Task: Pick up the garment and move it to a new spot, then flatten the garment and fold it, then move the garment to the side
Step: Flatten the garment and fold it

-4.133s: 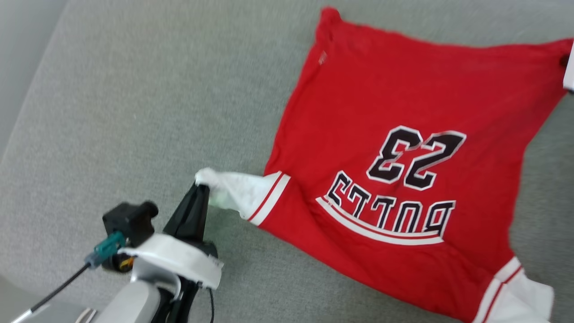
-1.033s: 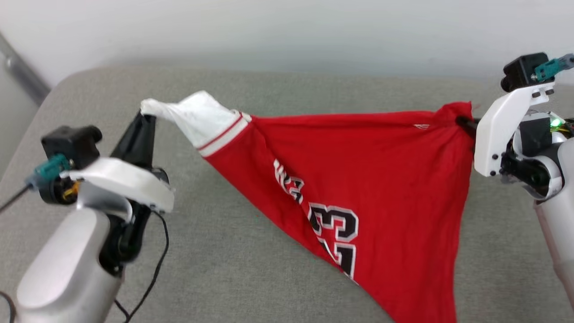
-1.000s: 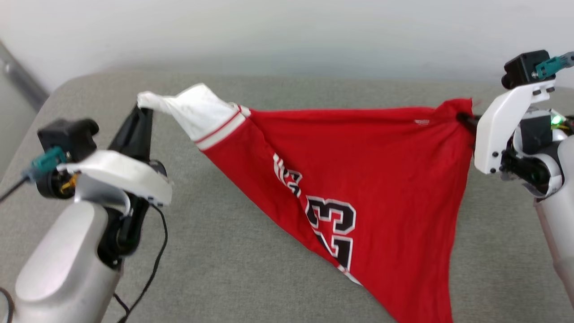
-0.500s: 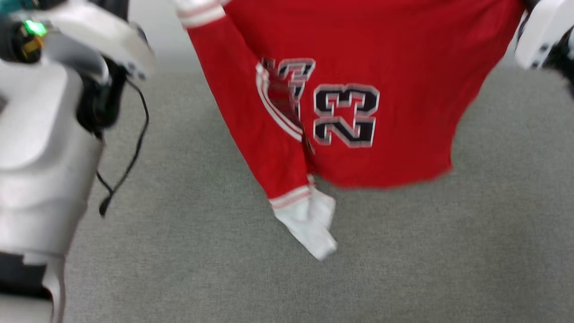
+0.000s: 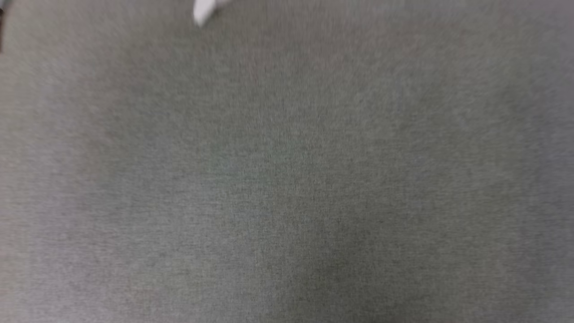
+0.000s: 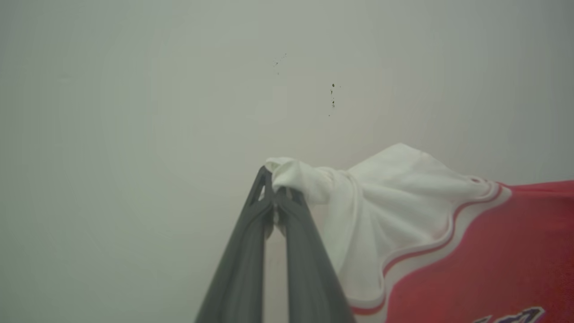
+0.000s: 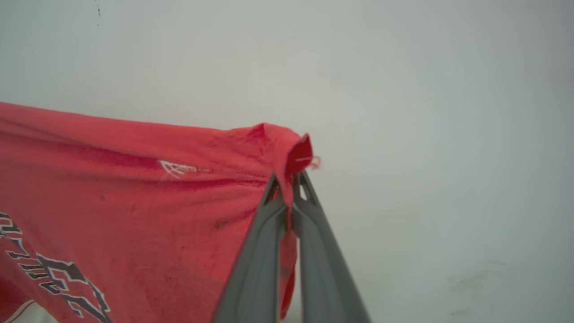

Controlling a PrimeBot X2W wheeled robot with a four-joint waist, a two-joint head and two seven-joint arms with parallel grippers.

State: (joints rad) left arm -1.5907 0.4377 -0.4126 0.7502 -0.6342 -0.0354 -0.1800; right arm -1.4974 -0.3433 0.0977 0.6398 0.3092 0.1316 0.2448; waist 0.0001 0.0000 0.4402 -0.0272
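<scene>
The garment point(image 6: 471, 251) is a red jersey T-shirt with white, red-striped sleeves, held up in the air before a pale wall. In the left wrist view my left gripper point(image 6: 274, 197) is shut on the tip of a white sleeve. In the right wrist view my right gripper point(image 7: 287, 188) is shut on a red corner of the garment point(image 7: 134, 215), whose black-and-white lettering hangs at the lower left. In the head view a white scrap of the garment point(image 5: 204, 11) dangles at the top edge.
A grey fabric-covered surface point(image 5: 287, 179) spreads beneath the head camera, blurred. A plain pale wall point(image 6: 134, 112) stands behind both grippers, with a few small dark specks point(image 6: 332, 96) on it.
Both grippers have lifted the garment off the grey surface, still stretched between them. The head camera has swung down, so arms and shirt have left its picture except a white scrap.
</scene>
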